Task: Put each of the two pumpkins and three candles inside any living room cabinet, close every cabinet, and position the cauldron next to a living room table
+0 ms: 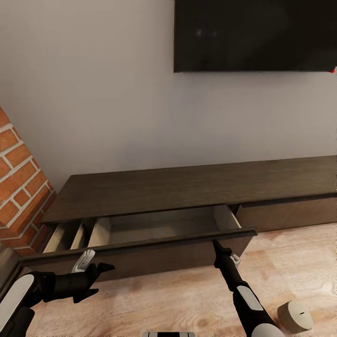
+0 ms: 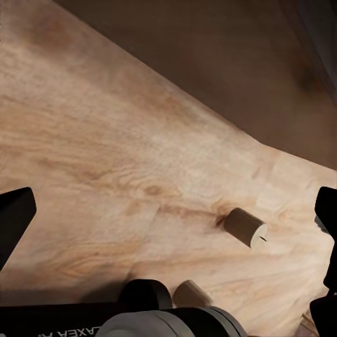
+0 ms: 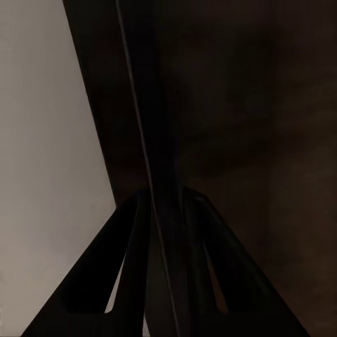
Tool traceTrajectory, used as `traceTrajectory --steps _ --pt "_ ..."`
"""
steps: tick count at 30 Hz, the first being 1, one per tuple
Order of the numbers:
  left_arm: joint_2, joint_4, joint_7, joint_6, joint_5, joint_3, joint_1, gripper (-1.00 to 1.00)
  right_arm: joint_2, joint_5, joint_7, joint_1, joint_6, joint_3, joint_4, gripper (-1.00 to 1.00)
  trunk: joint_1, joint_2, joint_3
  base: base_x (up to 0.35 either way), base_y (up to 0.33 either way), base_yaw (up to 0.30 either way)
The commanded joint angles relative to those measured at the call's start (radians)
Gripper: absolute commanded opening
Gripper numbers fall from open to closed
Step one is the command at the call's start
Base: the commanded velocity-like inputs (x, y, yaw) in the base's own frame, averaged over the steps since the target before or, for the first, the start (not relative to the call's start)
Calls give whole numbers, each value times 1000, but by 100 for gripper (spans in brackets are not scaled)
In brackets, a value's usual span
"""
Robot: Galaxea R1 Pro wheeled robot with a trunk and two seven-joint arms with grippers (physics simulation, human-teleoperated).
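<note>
The long dark-brown cabinet (image 1: 187,185) runs along the wall. One drawer (image 1: 159,224) is pulled out, and the visible part of its pale interior is bare. My right gripper (image 1: 217,244) is shut on the top edge of the drawer front (image 1: 140,245); in the right wrist view the fingers (image 3: 133,267) clamp the dark panel. My left gripper (image 1: 99,279) hangs open in front of the drawer, above the floor. A candle (image 1: 295,316) stands upright on the floor by my right arm, and the left wrist view also shows a candle (image 2: 246,226). The pumpkins and the cauldron are out of view.
A red brick fireplace corner (image 1: 18,187) stands left of the cabinet. A black TV (image 1: 255,35) hangs on the wall above. Pale wood floor (image 1: 290,262) lies in front of the cabinet. A second tan stub (image 2: 191,291) sits half hidden by my arm.
</note>
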State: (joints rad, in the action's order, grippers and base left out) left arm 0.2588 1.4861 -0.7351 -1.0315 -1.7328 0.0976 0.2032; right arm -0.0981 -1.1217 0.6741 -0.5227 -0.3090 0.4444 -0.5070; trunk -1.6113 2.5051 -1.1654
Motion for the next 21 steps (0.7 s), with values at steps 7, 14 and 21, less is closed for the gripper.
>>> traceTrajectory --steps 7,14,21 --pt "0 0 -10 -2 -10 1 1 100 -2 -4 10 -1 -18 -39 -1 -100 1 1 -1 -85 0 0" --pt "0 0 -10 -2 -10 1 1 100 -2 -5 10 0 -18 -39 -1 -100 1 1 -1 -79 0 0" --pt "0 0 -10 -2 -10 1 1 100 -2 -6 10 -1 -18 -39 -1 -100 1 1 -1 -84 0 0"
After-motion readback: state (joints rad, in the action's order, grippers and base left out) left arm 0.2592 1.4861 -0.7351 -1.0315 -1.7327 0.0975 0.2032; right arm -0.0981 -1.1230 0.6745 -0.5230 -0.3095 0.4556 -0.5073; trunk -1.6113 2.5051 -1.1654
